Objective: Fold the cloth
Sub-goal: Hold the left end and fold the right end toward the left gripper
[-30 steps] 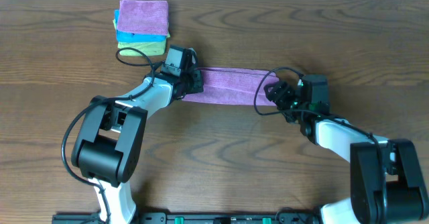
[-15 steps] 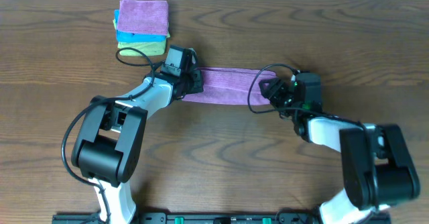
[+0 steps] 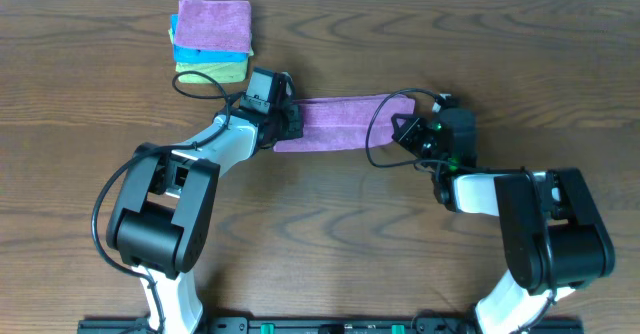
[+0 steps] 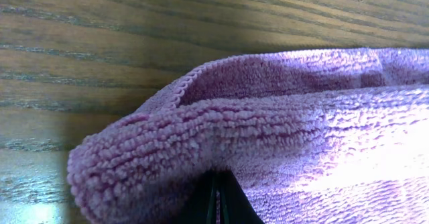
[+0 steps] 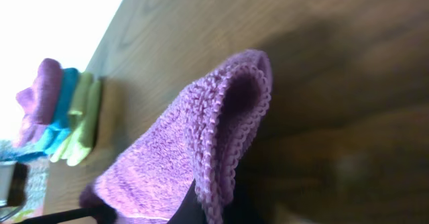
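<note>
Left gripper (image 3: pixel 287 124) pinches the L end of the long purple terry cloth (image 3: pixel 345 124); right gripper (image 3: pixel 406 130) pinches its R end. Cloth lies as a narrow strip btwn both on the brown wooden table (image 3: pixel 330 234). Far L, well apart, sits a stack of folded purple, blue and green cloths (image 3: pixel 212 42).

Left wrist: dark fingertips pressed together on a doubled cloth edge.

Right wrist: folded cloth corner pinched at frame bottom; stack seen at L.

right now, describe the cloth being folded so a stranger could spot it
On the table, between the left gripper and right gripper, lies a long purple cloth strip. Unlike the square folded stack at the far left, it is stretched out and pinched at both ends.
</note>
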Available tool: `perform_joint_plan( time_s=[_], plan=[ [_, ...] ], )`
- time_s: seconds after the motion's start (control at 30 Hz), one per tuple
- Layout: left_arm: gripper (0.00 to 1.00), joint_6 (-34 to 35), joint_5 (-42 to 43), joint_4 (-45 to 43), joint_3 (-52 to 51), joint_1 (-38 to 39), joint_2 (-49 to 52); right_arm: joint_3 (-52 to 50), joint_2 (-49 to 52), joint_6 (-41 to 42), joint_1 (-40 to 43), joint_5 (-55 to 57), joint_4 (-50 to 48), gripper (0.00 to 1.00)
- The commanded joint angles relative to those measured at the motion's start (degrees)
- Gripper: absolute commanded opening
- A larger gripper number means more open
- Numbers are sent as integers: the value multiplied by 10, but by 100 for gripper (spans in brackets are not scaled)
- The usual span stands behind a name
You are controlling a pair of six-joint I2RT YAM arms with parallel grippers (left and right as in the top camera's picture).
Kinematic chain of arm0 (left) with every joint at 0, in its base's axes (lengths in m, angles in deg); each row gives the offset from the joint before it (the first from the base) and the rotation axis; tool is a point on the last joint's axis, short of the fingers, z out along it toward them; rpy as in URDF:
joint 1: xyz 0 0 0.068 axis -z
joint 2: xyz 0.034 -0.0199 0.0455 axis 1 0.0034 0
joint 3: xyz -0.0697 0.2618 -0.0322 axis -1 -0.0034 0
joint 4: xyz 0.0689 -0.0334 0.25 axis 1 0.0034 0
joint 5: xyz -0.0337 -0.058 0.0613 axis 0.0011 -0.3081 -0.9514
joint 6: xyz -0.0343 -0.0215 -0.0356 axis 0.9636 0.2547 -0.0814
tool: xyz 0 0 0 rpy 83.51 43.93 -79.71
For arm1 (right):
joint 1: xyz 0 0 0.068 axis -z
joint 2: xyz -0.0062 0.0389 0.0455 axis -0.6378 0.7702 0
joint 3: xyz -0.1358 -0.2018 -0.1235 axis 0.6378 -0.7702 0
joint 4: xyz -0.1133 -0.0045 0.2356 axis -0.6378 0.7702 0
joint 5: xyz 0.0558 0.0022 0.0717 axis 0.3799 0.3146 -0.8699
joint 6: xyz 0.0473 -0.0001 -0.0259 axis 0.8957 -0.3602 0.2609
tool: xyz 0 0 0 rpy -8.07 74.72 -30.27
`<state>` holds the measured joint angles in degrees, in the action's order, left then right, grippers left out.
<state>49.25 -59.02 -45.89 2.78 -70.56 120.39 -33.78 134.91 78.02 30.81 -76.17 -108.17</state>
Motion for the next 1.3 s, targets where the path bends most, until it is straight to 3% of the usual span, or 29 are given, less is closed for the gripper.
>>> perform_joint_plan(
  time_s=[0.0, 0.47, 0.77, 1.27],
  plan=[
    [6, -3, -8, 14, 9, -1, 12, 8, -12, -22, -7, -28, -4, 1],
    [5, -3, -8, 26, 35, -1, 12, 15, -78, -22, -58, -48, -4, 1],
    [5, -3, -12, 28, 35, -1, 12, 76, -79, -38, -120, -42, -3, 1],
    [6, -4, -12, 28, 35, -4, 0, 140, -79, -99, -170, -13, 102, 1]
  ],
)
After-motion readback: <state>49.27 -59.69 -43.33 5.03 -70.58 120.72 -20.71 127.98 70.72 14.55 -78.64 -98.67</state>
